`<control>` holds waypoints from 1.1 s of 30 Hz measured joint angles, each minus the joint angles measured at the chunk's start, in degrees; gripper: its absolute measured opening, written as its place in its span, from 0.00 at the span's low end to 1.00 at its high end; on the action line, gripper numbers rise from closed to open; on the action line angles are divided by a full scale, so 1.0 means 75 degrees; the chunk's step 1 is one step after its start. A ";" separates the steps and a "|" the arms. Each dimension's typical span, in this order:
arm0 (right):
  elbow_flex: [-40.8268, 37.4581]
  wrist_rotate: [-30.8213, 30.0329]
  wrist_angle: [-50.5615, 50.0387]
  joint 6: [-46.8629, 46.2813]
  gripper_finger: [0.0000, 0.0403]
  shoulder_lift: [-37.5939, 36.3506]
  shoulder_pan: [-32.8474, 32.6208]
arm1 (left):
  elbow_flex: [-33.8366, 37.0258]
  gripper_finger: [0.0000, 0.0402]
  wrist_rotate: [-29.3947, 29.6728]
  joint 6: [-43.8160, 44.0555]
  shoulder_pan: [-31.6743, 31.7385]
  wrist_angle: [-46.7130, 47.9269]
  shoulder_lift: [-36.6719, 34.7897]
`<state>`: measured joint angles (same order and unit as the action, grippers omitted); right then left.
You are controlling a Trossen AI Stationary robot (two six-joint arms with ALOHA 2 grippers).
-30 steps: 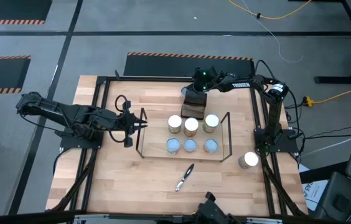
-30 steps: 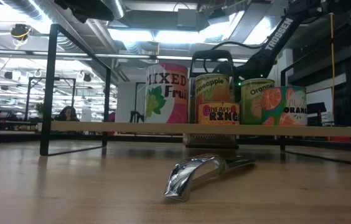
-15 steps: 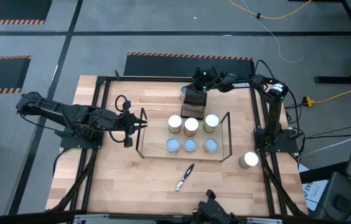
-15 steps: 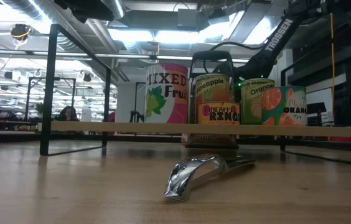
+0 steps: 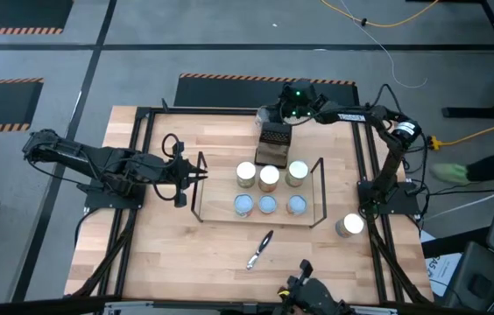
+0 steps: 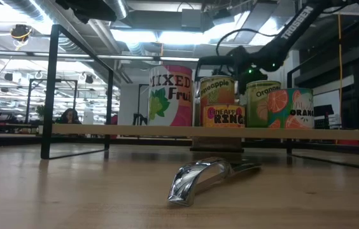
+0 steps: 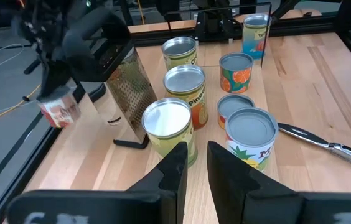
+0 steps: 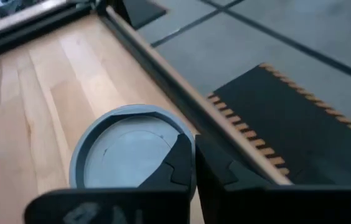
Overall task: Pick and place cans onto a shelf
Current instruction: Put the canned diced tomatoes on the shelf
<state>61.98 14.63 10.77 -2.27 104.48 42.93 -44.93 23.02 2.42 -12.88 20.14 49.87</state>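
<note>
Six cans stand on the shelf [image 5: 321, 188]: three silver-topped in the far row [image 5: 269, 178] and three pale-blue-topped in the near row [image 5: 267, 205]. In the low view they stand on its wooden board [image 6: 135, 130]. Another can [image 5: 349, 226] stands on the table, right of the shelf. A grey-topped can [image 8: 126, 155] is in the air near the table's far edge. My right gripper [image 8: 193, 163] holds it by the rim, also seen from above [image 5: 273, 112]. My left gripper [image 7: 197, 165] waits left of the shelf [image 5: 200, 171], open a narrow gap and empty.
A dark brown perforated box [image 5: 274, 137] stands behind the shelf, under the right arm. A shiny metal tool [image 5: 260, 249] lies on the table near the shelf's front. The black outer frame bar [image 8: 163, 68] runs along the far edge beside the grey-topped can.
My right gripper has risen from the brown box and gone toward the table's far edge and a little to the right. The grey-topped can has moved with the gripper; the other cans and the box have stayed in place.
</note>
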 joint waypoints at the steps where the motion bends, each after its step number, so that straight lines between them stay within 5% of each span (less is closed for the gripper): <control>1: 0.0000 0.0000 -0.0001 0.0001 0.02 -0.0081 0.0032 | 0.0000 0.14 0.0001 0.0000 0.0001 -0.0002 0.0002; 23: 0.0017 -0.0020 -0.0205 0.0362 0.02 -0.3375 0.0688 | 0.0000 0.14 -0.0002 0.0000 0.0000 0.0000 0.0000; 33: 0.0023 -0.0002 -0.0947 0.0327 0.02 -0.4469 -0.0423 | 0.0000 0.14 0.0001 0.0000 0.0000 -0.0003 0.0000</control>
<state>62.15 14.61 3.66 0.19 70.96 39.76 -44.93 23.03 2.42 -12.88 20.12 49.87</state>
